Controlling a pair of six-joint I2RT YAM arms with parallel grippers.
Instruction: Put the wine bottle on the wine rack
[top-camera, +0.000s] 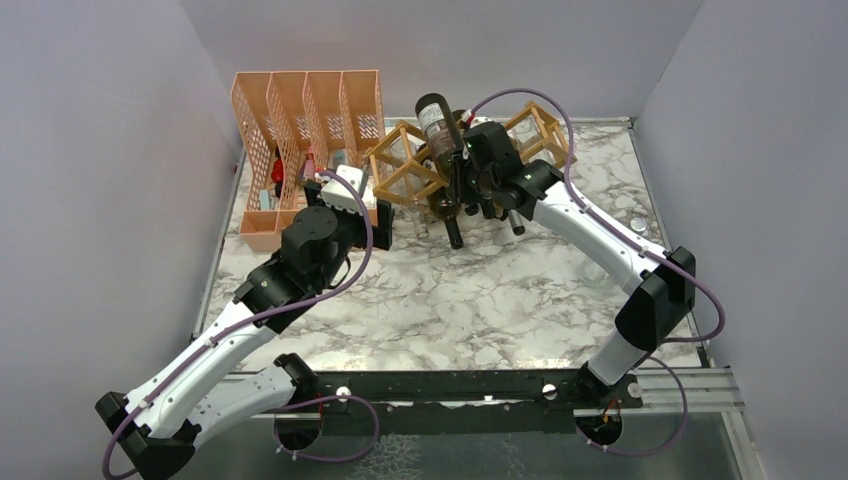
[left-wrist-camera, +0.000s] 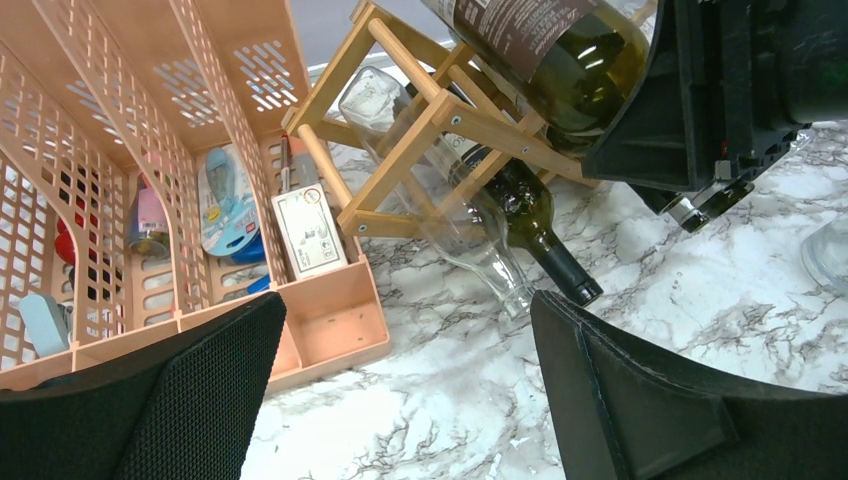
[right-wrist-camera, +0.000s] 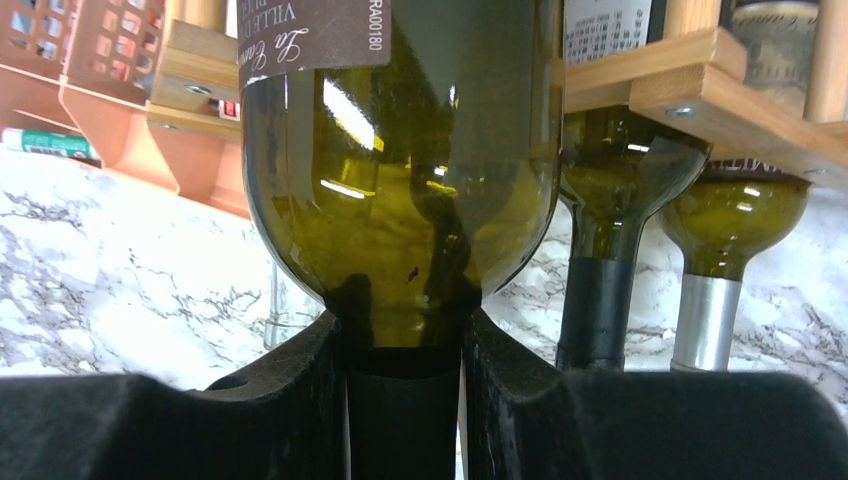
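Observation:
A dark green wine bottle (top-camera: 437, 122) with a brown label slants over the light wooden wine rack (top-camera: 405, 168), base up and back, neck down toward the front. My right gripper (top-camera: 462, 205) is shut on its neck; the right wrist view shows both fingers (right-wrist-camera: 500, 380) pressed on the black capsule below the bottle's shoulder (right-wrist-camera: 400, 200). I cannot tell whether the bottle rests on the slats. My left gripper (left-wrist-camera: 410, 400) hangs open and empty over the marble just left of the rack (left-wrist-camera: 420, 120), beside the held bottle (left-wrist-camera: 560, 50).
The rack holds a clear bottle (left-wrist-camera: 440, 220), a dark bottle (left-wrist-camera: 530, 215) and a silver-capped bottle (right-wrist-camera: 730, 230), necks pointing down and forward. An orange perforated file organiser (top-camera: 300, 130) with small items stands left of the rack. Something of clear glass (left-wrist-camera: 830, 250) sits to the right. Grey walls enclose the table.

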